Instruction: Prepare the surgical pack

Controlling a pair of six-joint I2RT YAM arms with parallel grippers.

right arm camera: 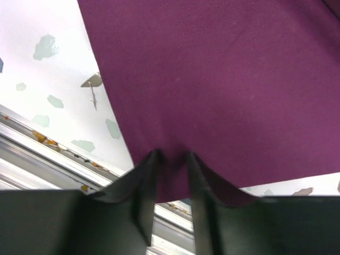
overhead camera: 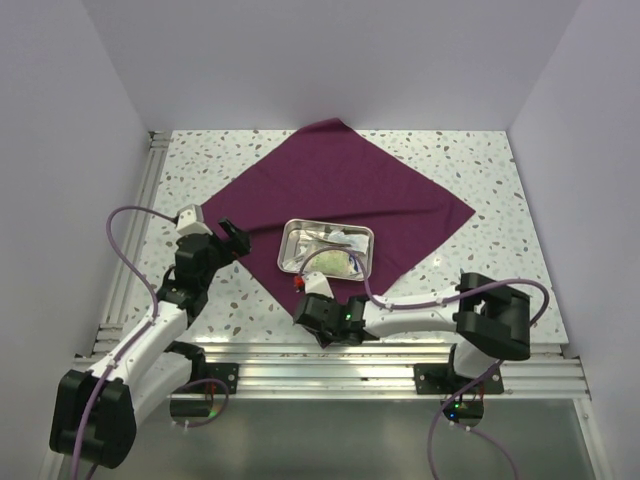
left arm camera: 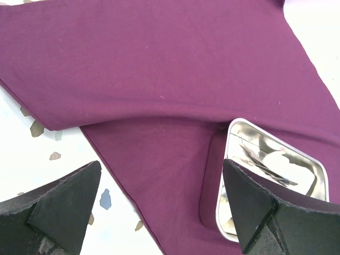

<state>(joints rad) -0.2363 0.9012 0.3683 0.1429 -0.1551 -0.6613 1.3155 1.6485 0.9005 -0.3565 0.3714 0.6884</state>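
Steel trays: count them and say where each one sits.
1. The steel tray rests on the maroon cloth, toward the cloth's near corner. No other tray shows, though the cloth could hide one.

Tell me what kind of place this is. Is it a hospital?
Probably a robot practice lab, not a hospital. The left arm and right arm are bolted to a metal rail, plain white walls box in a speckled table, and a purple cloth holds a steel tray.
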